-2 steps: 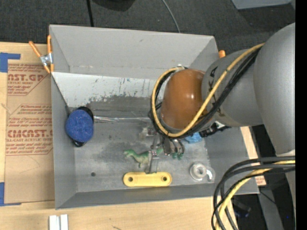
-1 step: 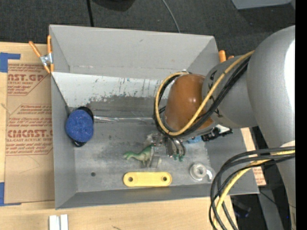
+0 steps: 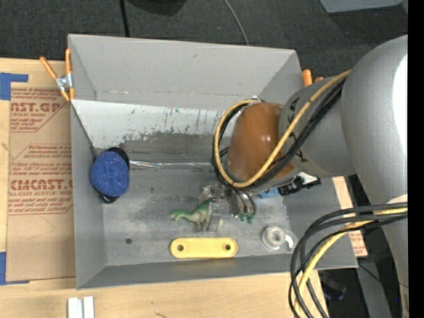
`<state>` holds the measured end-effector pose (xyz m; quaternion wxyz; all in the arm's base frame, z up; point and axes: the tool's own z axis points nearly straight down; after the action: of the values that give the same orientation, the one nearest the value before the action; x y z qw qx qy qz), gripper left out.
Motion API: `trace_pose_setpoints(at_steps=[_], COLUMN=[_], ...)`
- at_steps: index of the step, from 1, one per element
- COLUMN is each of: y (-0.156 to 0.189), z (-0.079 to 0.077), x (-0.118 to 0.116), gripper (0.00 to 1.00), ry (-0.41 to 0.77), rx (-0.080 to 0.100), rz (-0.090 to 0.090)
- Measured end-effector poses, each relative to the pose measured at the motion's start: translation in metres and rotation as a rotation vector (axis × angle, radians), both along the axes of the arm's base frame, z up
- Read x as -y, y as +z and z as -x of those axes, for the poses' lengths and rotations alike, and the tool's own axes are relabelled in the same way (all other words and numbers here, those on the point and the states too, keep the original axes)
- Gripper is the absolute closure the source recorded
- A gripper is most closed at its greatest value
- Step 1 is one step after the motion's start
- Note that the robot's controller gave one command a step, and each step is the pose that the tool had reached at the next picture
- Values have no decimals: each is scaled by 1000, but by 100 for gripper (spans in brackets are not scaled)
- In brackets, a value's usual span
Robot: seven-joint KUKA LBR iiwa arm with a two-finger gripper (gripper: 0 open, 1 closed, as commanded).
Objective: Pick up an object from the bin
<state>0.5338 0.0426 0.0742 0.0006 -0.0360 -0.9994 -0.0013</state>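
Hanging low over the floor of the bin [image 3: 86,244], the end effector [image 3: 228,212] stands below the arm's orange cover [image 3: 255,144], with its two fingers [image 3: 216,204] a little spread and nothing visibly caught between them. Nothing has been lifted yet, so the pick itself appears to be still ahead: the close, the grip and the raise all remain. Nearest to the end effector is a green toy dinosaur [image 3: 192,214], lying flat on the bin floor just beside the finger farther from the arm; whether it touches that finger cannot be told. Its long axis runs roughly across the view, one thin end pointing away from the end effector and the other toward it; which end is the head is too small to tell. A yellow bar [image 3: 203,248] with a hole near each end lies near the end effector toward the bin's near wall, its length parallel to that wall. A silver ring [image 3: 273,236] sits near it on the arm's side, and a blue ball [image 3: 109,175] rests well apart against the far-side wall.
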Motion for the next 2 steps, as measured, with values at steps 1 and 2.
trace_pose_setpoints(at_steps=[1, 2], y=[106, 106], z=[-7, -7], x=[-14, -13], gripper=[100, 100], ry=[-31, -31], rx=[1, 1], rz=[-1, -1])
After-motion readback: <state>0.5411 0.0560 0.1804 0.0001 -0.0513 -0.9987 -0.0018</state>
